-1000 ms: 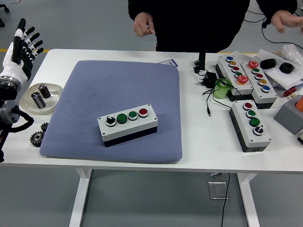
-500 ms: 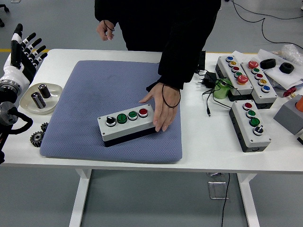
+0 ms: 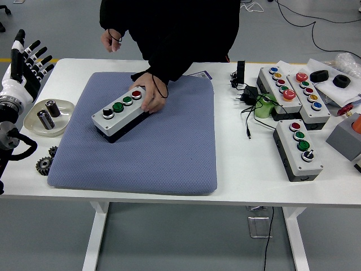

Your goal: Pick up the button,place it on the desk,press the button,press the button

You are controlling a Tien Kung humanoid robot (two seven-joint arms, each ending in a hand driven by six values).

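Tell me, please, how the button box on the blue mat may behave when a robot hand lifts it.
The button box looks like a rigid, blocky case, so it probably will not flex. Its flat base on the blue mat suggests it will neither roll nor tip easily. Smooth sides may be slippery.

Left hand [image 3: 28, 56] black fingers with white segments, white wrist, black cable

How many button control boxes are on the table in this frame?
4: one on the blue mat under a person's hand, box; two side by side at far right; one nearer, right. Clutter may hide more.
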